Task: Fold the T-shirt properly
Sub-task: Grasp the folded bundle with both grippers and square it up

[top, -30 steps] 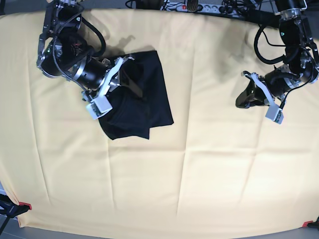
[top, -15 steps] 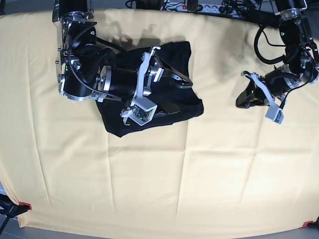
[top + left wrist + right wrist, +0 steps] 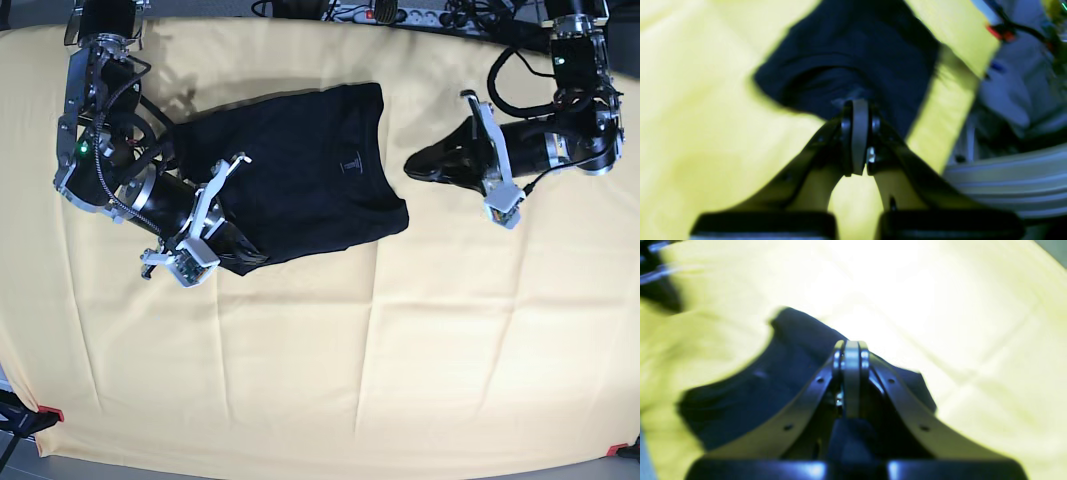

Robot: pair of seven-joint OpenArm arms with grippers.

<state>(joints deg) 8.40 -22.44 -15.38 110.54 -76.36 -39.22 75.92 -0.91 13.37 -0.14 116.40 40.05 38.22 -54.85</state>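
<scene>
The black T-shirt (image 3: 300, 170) lies spread out on the yellow cloth at upper left of centre, its small pale logo (image 3: 350, 163) facing up. My right gripper (image 3: 250, 254) is at the shirt's lower edge. In the right wrist view the right gripper (image 3: 851, 348) is shut, with black cloth (image 3: 773, 380) under and between its jaws. My left gripper (image 3: 410, 166) is just right of the shirt's right edge. In the left wrist view the left gripper (image 3: 858, 106) is shut, its tip at the edge of the shirt (image 3: 857, 50), blurred.
A yellow cloth (image 3: 400, 350) covers the whole table. A power strip and cables (image 3: 400, 14) lie along the back edge. Red clamps (image 3: 50, 413) hold the cloth at the front corners.
The right arm has swung the shirt open from a folded bundle to a spread shape and pulled back to its lower edge. The left arm has moved left toward the shirt.
</scene>
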